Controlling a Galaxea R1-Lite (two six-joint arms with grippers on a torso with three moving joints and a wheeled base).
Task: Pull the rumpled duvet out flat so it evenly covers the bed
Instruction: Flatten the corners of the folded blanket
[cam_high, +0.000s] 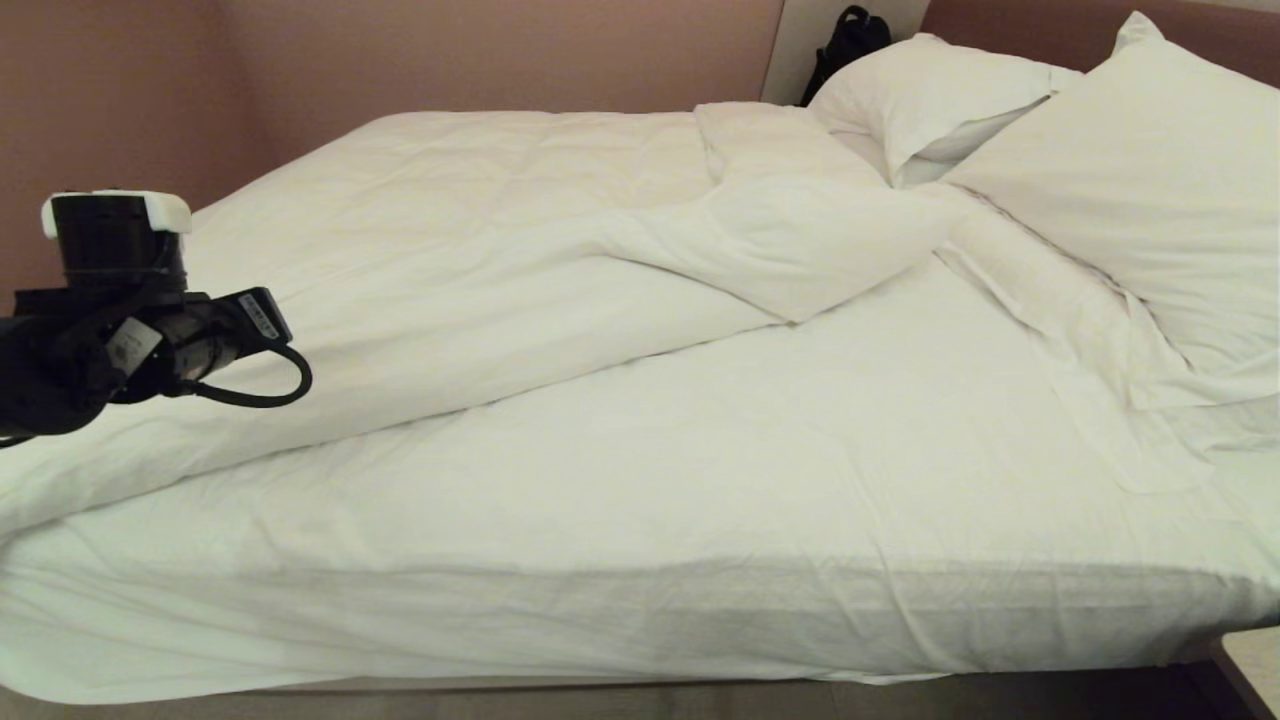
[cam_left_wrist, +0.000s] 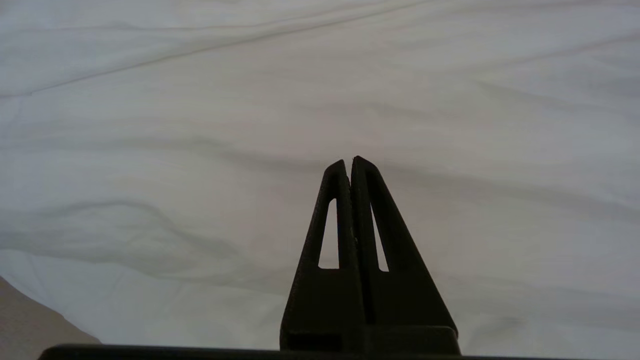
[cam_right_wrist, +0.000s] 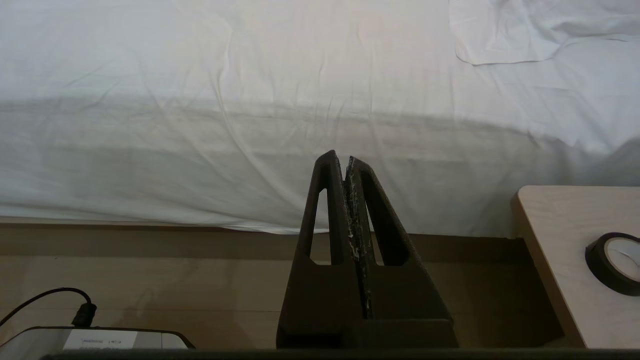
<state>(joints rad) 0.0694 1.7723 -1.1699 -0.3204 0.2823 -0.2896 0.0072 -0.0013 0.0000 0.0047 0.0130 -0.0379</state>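
Layout about the bed (cam_high: 700, 520).
The duvet (cam_high: 480, 260) lies bunched over the bed's far and left part; two pillows (cam_high: 1130, 180) rest at its right end; the left gripper (cam_left_wrist: 349, 162) hangs over its left edge.

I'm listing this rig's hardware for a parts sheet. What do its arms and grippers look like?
Left arm: black, white-capped cylindrical housing, small labels, looping black cable. Left gripper and right gripper: black, two tapered triangular fingers with slot cut-outs; the right one's inner edges show whitish scuffs.
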